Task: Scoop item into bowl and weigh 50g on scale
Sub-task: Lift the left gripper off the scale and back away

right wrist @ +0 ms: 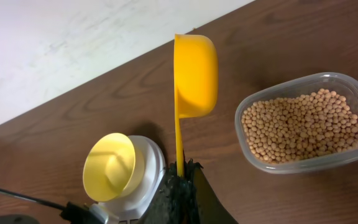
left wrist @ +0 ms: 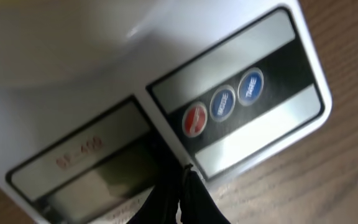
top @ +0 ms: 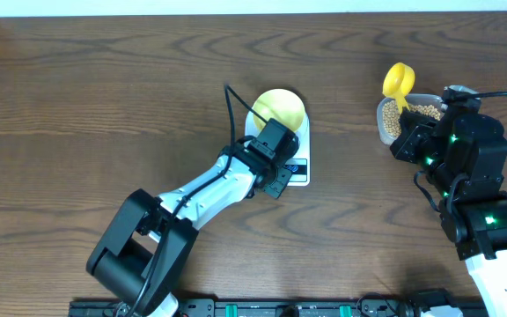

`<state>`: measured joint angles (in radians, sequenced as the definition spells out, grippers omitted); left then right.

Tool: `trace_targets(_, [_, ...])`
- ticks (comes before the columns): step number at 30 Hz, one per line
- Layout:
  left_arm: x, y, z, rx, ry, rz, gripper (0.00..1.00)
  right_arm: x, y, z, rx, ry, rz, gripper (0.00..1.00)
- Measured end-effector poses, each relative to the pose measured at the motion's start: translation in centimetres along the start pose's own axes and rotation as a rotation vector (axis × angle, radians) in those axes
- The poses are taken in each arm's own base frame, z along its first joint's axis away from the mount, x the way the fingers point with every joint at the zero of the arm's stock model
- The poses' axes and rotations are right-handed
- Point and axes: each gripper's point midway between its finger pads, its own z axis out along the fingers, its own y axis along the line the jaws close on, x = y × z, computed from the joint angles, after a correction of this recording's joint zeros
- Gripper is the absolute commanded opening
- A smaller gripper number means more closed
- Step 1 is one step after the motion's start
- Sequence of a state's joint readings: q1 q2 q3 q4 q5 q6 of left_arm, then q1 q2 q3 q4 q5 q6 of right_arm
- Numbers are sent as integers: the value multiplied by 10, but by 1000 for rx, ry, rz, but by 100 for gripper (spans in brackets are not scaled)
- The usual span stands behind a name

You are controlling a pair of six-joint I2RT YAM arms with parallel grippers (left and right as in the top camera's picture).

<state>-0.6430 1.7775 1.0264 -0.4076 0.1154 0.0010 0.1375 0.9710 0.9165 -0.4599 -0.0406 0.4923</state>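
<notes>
Left wrist view shows scale (left wrist: 92, 74) buttons (left wrist: 222, 104); closed left gripper (left wrist: 188, 177) at its edge. Right gripper (right wrist: 183, 171) clamps scoop (right wrist: 195, 74), beans (right wrist: 297, 127) rightward.

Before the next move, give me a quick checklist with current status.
1. The bowl sits on the scale: ok.
2. The bowl is empty: ok.
3. The right gripper holds the scoop by its handle: ok.
4. There are beans in the tub: ok.
5. The display is on and zeroed: cannot tell, no digits readable.
6. The left gripper is off the scale: cannot tell; it is shut, with its tip at the button panel edge.
</notes>
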Motion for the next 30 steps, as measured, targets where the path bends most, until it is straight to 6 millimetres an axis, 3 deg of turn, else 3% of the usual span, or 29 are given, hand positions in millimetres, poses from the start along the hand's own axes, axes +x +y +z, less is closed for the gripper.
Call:
trace_targets(4, [1,-6,-12,35,-17,0,8,0,0,0,0,0,0,1])
trace_targets(30, [-40,-24,-153,99,-398,38,7,1,2,0,-14,7,0,1])
